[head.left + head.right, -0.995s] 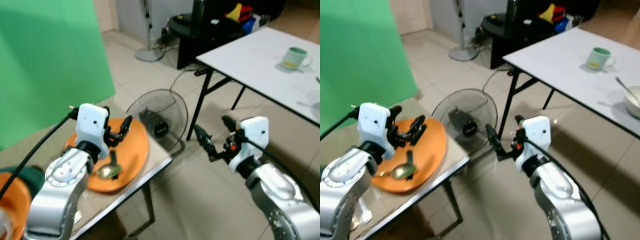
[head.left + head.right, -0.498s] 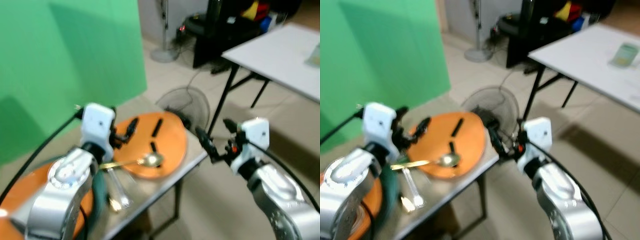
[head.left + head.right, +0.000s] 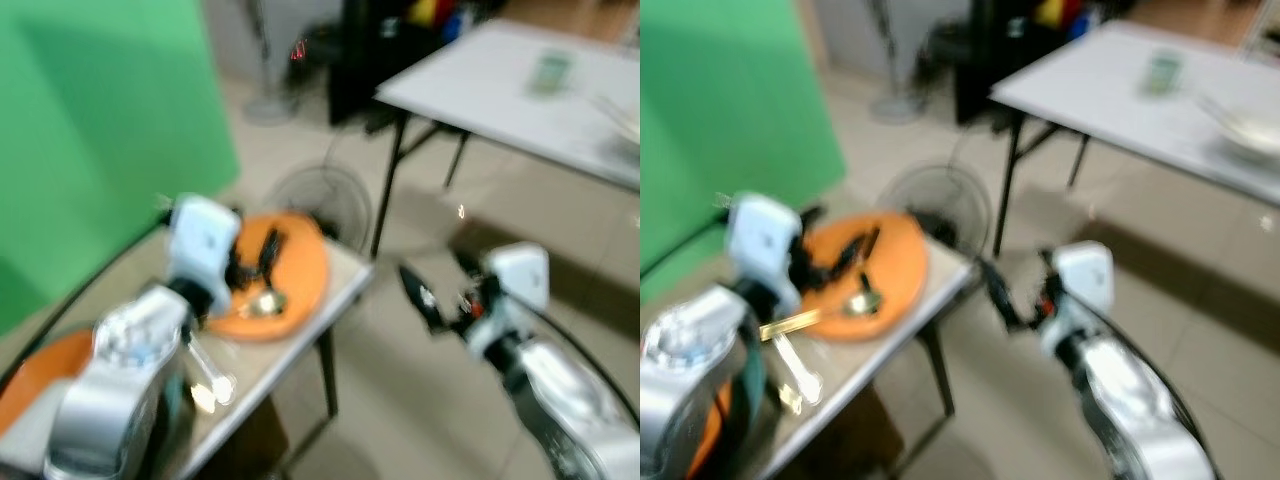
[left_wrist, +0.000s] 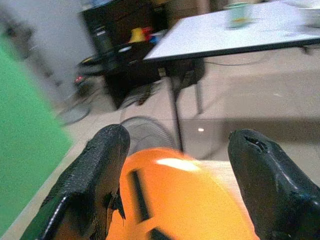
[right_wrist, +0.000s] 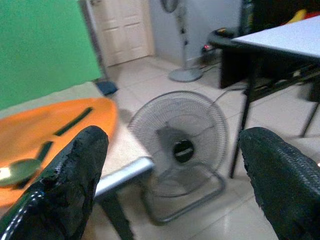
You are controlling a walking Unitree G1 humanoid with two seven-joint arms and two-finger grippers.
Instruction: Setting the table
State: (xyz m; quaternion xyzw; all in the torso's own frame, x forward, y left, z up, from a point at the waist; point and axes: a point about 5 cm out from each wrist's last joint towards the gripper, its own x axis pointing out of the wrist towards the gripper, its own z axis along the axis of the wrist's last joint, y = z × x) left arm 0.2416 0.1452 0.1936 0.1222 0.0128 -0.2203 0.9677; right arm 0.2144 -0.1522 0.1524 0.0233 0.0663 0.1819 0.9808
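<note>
We see a pale tiled floor (image 3: 1200,330) with a green screen (image 3: 90,130) on our left and a white folding table (image 3: 1110,90) on black legs ahead to the right. A floor fan (image 5: 180,145) lies near a small table's corner (image 5: 131,169), and beyond it stand a white door (image 5: 122,30), a pedestal fan (image 5: 181,40) and dark furniture (image 4: 125,55).

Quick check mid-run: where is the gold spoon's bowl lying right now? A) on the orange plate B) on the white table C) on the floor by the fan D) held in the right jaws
A: the gold spoon has its bowl resting on the orange plate, with the left gripper hovering open above it.
</note>
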